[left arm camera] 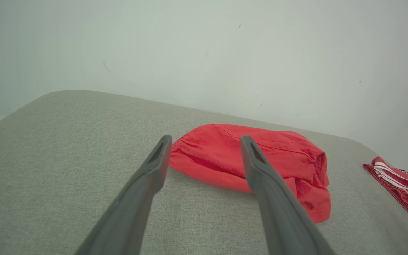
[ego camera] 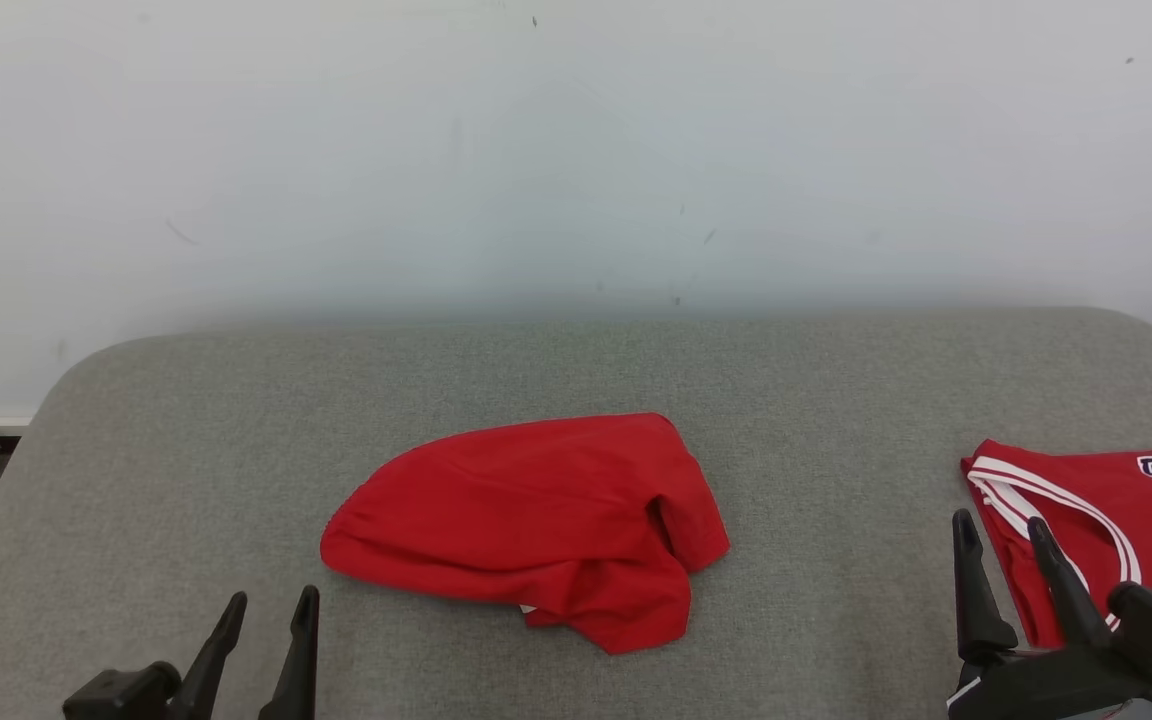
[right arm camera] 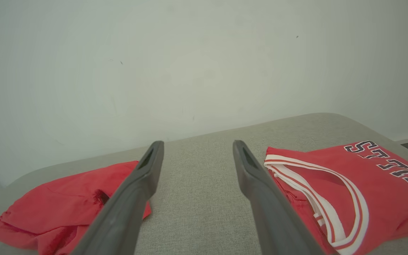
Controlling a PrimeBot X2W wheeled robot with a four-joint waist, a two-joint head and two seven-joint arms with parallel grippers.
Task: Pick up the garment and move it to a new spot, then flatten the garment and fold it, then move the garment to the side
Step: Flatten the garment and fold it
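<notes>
A plain red garment [ego camera: 526, 525] lies crumpled in a loose heap at the middle of the grey padded table [ego camera: 576, 370]; it also appears in the left wrist view as the red garment [left arm camera: 246, 159] and low at the left of the right wrist view [right arm camera: 62, 209]. My left gripper [ego camera: 271, 605] hovers open near the front edge, to the left of the heap, fingers apart and empty. My right gripper [ego camera: 1001, 535] stands open at the front right, its fingers over the edge of a red jersey.
A red jersey [ego camera: 1106, 520] with white-striped trim and dark lettering lies at the table's right edge, also seen as the jersey [right arm camera: 349, 187] close by my right fingers. A pale wall [ego camera: 576, 150] rises behind the table. Bare table surface surrounds the heap.
</notes>
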